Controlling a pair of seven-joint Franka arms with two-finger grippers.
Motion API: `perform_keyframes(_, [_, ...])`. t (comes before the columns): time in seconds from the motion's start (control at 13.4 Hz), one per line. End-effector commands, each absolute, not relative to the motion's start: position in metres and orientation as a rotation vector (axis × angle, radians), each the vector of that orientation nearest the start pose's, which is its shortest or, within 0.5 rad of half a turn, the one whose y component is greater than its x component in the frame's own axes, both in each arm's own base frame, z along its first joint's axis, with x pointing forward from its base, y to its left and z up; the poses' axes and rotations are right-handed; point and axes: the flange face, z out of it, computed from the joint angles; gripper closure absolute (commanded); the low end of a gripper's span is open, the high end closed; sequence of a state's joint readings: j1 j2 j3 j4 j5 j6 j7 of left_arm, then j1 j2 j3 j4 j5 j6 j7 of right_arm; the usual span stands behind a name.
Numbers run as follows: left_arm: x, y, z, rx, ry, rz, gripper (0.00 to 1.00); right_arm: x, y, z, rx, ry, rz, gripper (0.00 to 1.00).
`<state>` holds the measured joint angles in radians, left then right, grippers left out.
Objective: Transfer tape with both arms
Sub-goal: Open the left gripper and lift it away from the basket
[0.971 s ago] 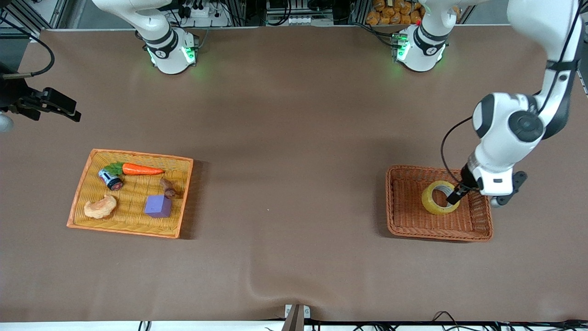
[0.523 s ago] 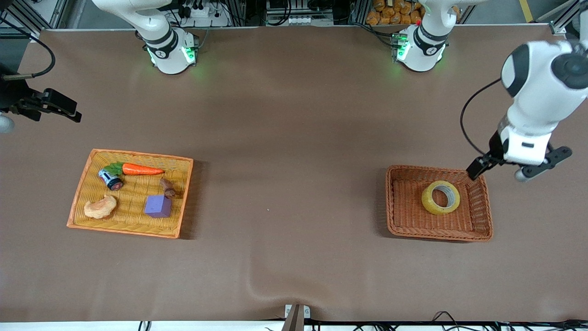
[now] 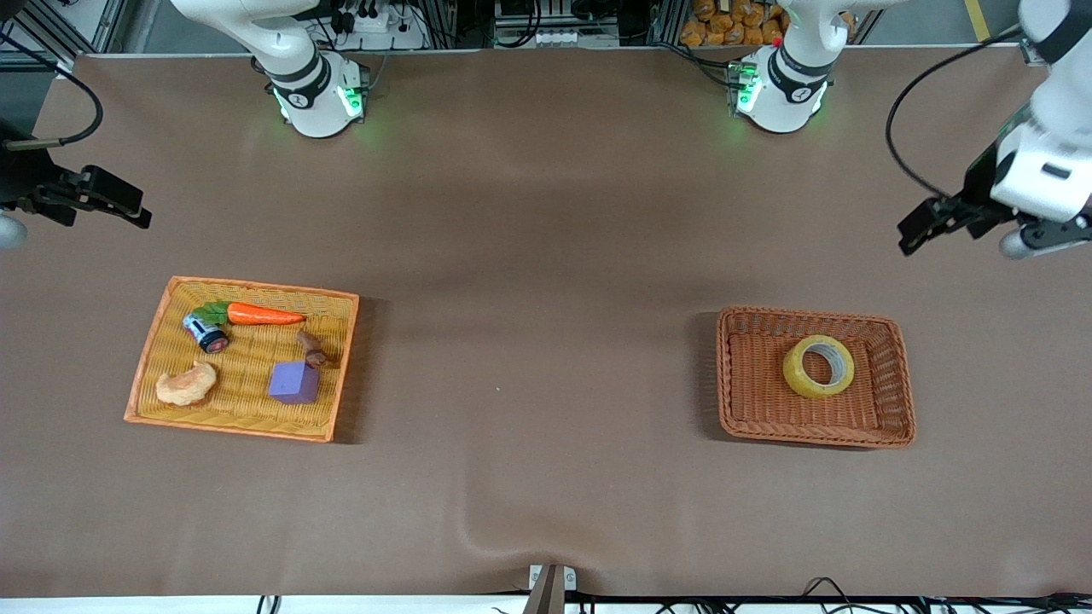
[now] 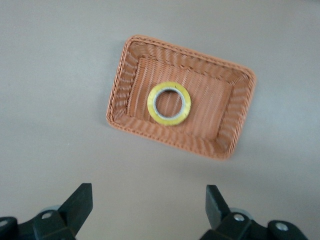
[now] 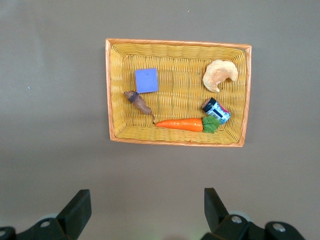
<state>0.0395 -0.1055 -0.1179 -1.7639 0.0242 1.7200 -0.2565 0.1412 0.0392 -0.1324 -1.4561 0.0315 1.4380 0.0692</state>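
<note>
- The left gripper (image 4: 149, 207) has its two black fingers (image 4: 77, 202) spread wide with nothing between them; it hangs in the air over bare table (image 3: 546, 477) at the left arm's end, well apart from the brown basket (image 3: 734, 375)
- The right gripper (image 5: 145, 207) likewise shows its fingers (image 5: 77, 205) wide apart and empty, up over bare table near the yellow tray (image 3: 149, 358); the right arm waits
- The tape (image 3: 818, 366) lies flat inside the brown basket, resting on the basket's floor, its grey-white core ringed by yellowish tape (image 4: 169, 103), touched by neither gripper
- Well apart from the brown basket, toward the right arm's end, the yellow tray holds a carrot (image 3: 256, 315), a purple cube (image 3: 294, 381), a pale orange lumpy toy (image 3: 186, 385), a small brown piece (image 3: 311, 348) and a small dark can (image 3: 206, 333)
</note>
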Motion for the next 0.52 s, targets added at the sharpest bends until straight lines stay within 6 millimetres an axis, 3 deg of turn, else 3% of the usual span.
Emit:
perform_keyframes(0.0, [0.548,-0.046,0.642,-3.145,-0.099,-0.071,0.00,0.558,0.013,0.648,-3.131,0.076,0.084,0.00])
perform_keyframes(0.15, [0.547,-0.053,0.653,-3.147,-0.056,-0.101,0.00,0.566,0.021,0.652,-3.151,0.052,0.061,0.00])
perform_keyframes(0.45, [0.539,-0.048,0.675,-3.188,0.031,-0.073,0.00,0.567,0.021,0.653,-3.153,0.052,0.056,0.00])
